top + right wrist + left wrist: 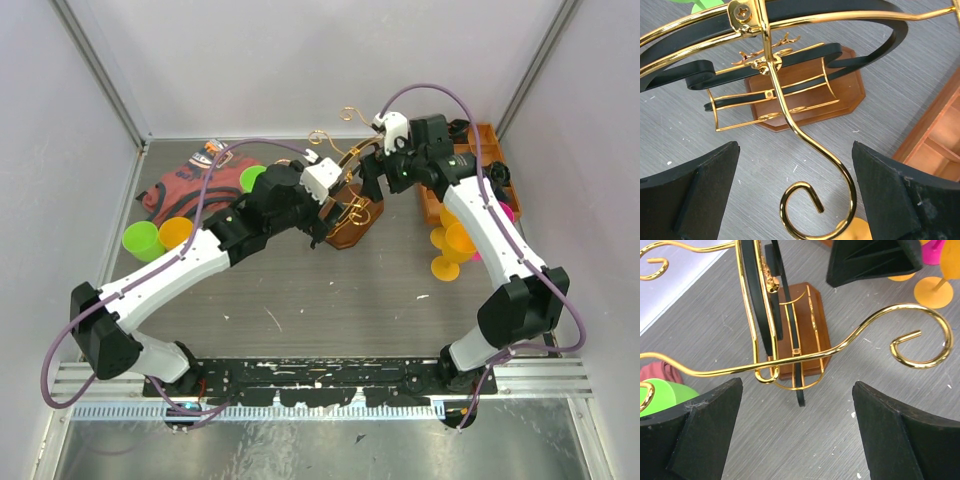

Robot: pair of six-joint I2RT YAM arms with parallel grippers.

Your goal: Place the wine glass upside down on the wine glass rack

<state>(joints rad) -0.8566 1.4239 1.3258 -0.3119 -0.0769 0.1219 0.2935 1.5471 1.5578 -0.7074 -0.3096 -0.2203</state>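
Left gripper (797, 396) and right gripper (795, 152) both hang wide open and empty over the wine glass rack (350, 230), so I'd grab a wine glass (458, 242) by its stem first.

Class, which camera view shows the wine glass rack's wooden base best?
Right wrist: the wooden base shows nearly whole, angled corners clear. Left wrist catches most of it behind gold wire; the top view shows it small and partly hidden.
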